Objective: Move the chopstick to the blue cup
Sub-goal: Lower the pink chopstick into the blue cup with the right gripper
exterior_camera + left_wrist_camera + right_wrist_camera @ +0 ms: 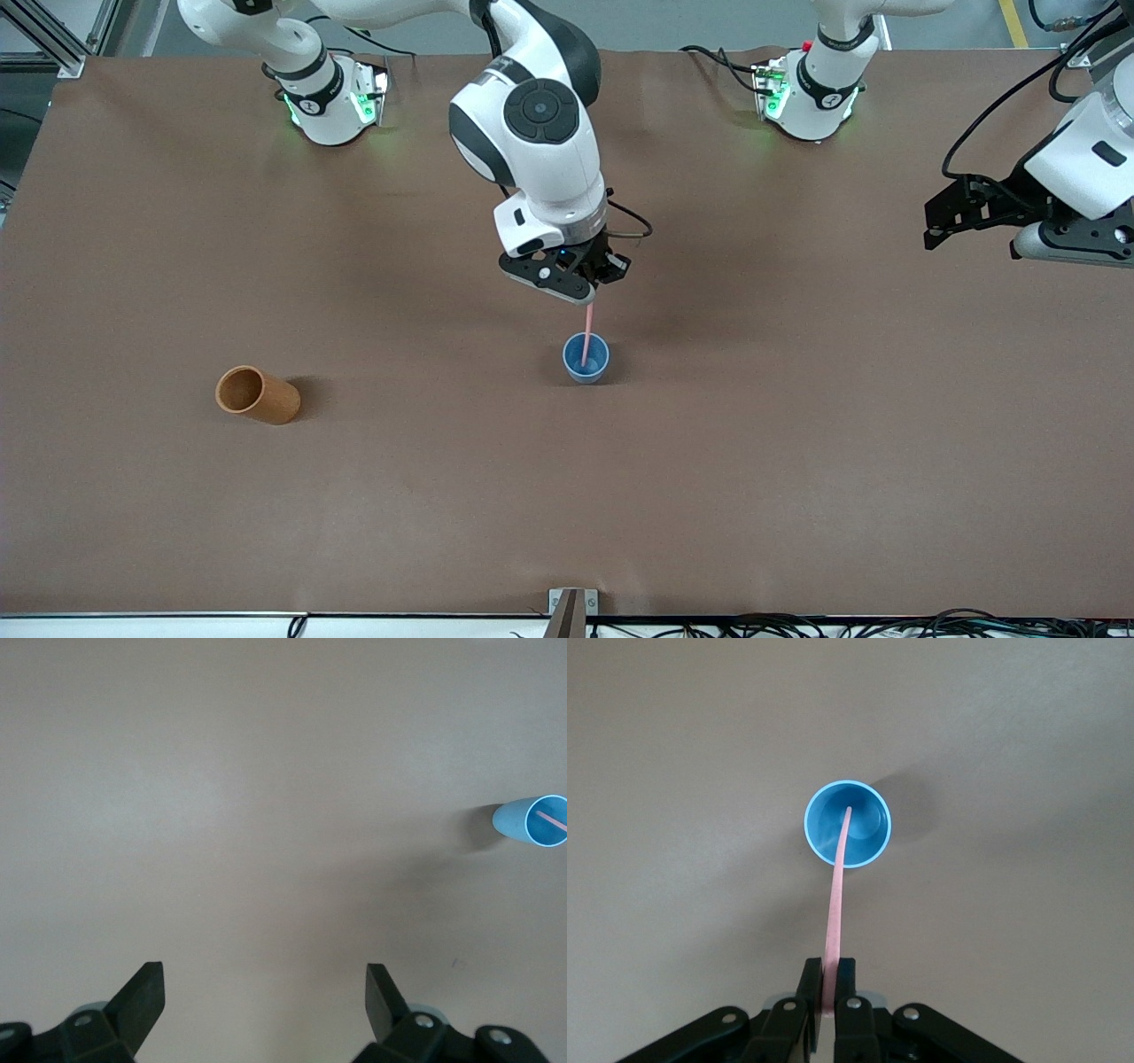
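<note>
The right gripper (pixel 592 299) pinches the chopstick (pixel 835 904), whose tip is already inside the blue cup (pixel 586 358), entering from 12 o'clock. It should lower straight, then release. The left gripper (pixel 264 992) waits, spread wide.

Pale-pink chopstick (pixel 587 335) near upright, tip inside upright blue cup (pixel 586 358).

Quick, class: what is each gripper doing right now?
Left gripper: open, holding nothing, waiting at its end of the table.
Right gripper: shut on the chopstick, above the blue cup.
</note>
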### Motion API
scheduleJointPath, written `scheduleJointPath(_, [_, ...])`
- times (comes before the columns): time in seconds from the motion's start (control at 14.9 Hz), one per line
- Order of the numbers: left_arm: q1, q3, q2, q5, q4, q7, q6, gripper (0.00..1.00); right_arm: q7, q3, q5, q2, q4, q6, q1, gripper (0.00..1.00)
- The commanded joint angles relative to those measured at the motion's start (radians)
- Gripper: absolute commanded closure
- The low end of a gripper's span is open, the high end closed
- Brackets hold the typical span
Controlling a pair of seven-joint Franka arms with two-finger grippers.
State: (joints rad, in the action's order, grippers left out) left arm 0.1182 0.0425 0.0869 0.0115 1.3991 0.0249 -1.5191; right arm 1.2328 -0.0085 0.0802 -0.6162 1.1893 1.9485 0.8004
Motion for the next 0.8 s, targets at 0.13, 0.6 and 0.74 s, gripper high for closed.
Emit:
scheduleJointPath(0.13, [-0.008, 0.002, -0.009, 0.019, 0.006, -0.005, 0.002, 0.0, -0.001, -0.01, -0.019, -0.017, 0.024, 0.072, 0.01, 0.88])
scheduleJointPath(0.6, [-0.006, 0.002, -0.007, 0.021, 0.006, -0.003, 0.0, 0.0, -0.004, -0.013, -0.005, 0.053, 0.015, 0.063, -0.069, 0.0])
scheduleJointPath(0.74, [-0.006, 0.003, -0.007, 0.021, 0.004, -0.002, 0.002, 0.0, -0.01, -0.014, -0.011, 0.102, 0.019, 0.035, -0.104, 0.0])
